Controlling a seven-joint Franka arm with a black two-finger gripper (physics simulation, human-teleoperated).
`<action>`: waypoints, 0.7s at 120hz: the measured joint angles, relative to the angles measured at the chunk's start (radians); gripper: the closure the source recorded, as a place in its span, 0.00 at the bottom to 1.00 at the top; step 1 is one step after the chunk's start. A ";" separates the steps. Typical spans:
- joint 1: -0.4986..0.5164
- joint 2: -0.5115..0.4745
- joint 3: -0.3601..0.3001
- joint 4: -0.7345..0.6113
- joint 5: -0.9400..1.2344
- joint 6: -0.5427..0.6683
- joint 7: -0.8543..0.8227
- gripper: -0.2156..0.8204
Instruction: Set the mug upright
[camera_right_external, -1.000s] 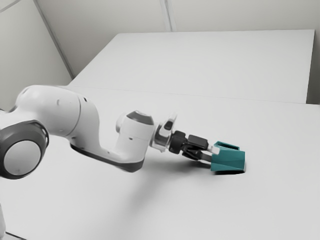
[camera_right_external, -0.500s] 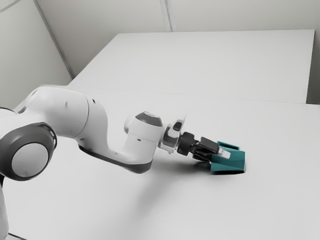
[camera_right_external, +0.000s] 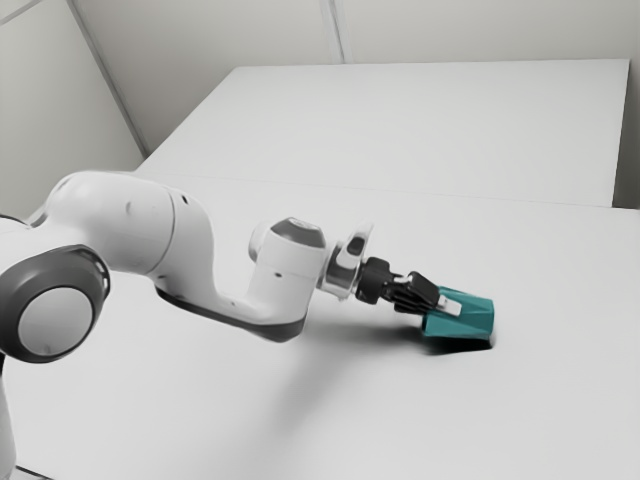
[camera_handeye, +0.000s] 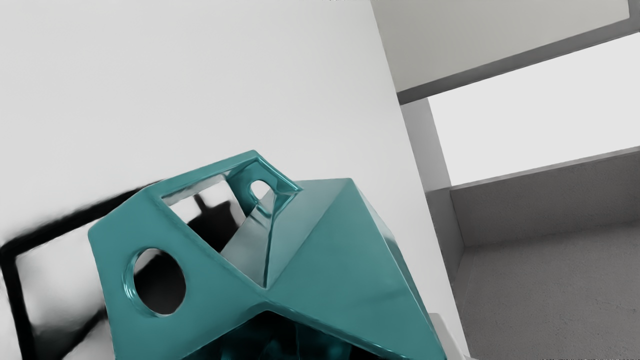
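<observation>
Teal mug: it has just rolled and come up a little off the counter, but still lies sideways.
End effector: looks to be pinching the mug's wall by the open end.
Handle: has round holes; it has turned with the mug.
Job: good start, I think; the bottom must swing down next.
Writing: I can't read any.

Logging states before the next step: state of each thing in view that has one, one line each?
Mug: tipped on its side, not upright, mouth end toward the gripper; lifted or resting, can't tell.
Handle: sticking out from the mug's side.
Gripper: at the mug's mouth end; shut on its wall.
Arm: bent, reaching toward the mug.
</observation>
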 joint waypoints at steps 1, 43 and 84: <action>0.000 -0.002 0.000 0.000 0.001 0.000 0.000 0.93; 0.064 -0.145 -0.001 -0.004 0.265 0.005 -0.069 0.97; 0.185 -0.285 -0.024 -0.006 0.735 -0.034 -0.233 0.97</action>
